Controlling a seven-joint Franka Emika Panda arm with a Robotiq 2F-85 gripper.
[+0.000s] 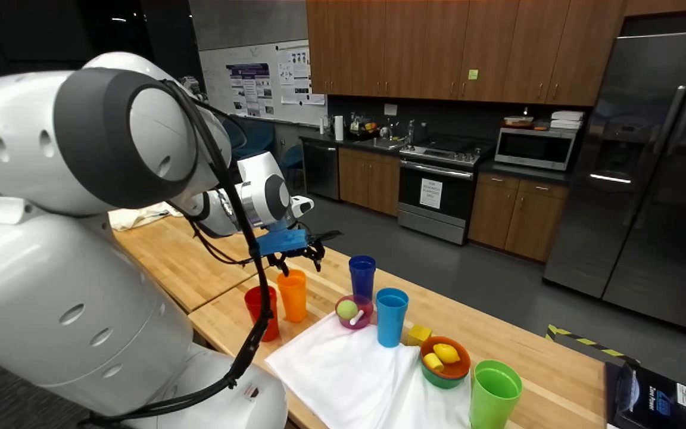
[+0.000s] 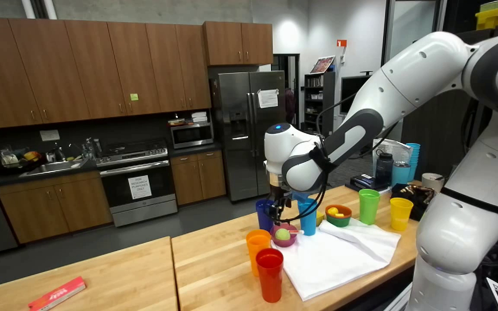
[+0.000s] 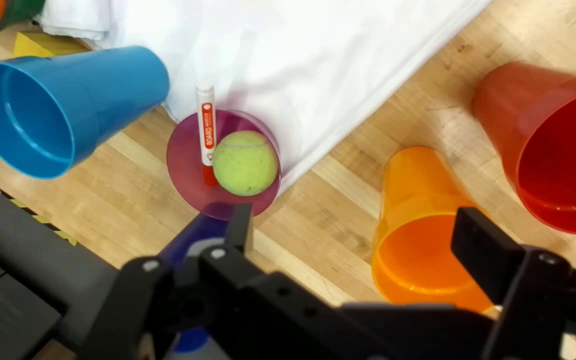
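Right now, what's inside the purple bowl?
The purple bowl holds a yellow-green tennis ball and a marker, its red end inside and its white end poking past the rim. The bottom under the ball is covered, so I can't see what's there.

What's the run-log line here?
pincer: open, above table | held: nothing | purple bowl: contains tennis ball, marker jutting out | orange cup: upright | red cup: upright

Tapered orange plastic cup [image 1: 293, 298] and tapered dark blue plastic cup [image 1: 362, 277], both upright
The orange one stands mouth up on the pale wooden tabletop [image 2: 218, 268], just beside a tapered red plastic cup [image 2: 269, 276]; the dark blue one stands just beside a round translucent purple bowl [image 3: 185, 157].
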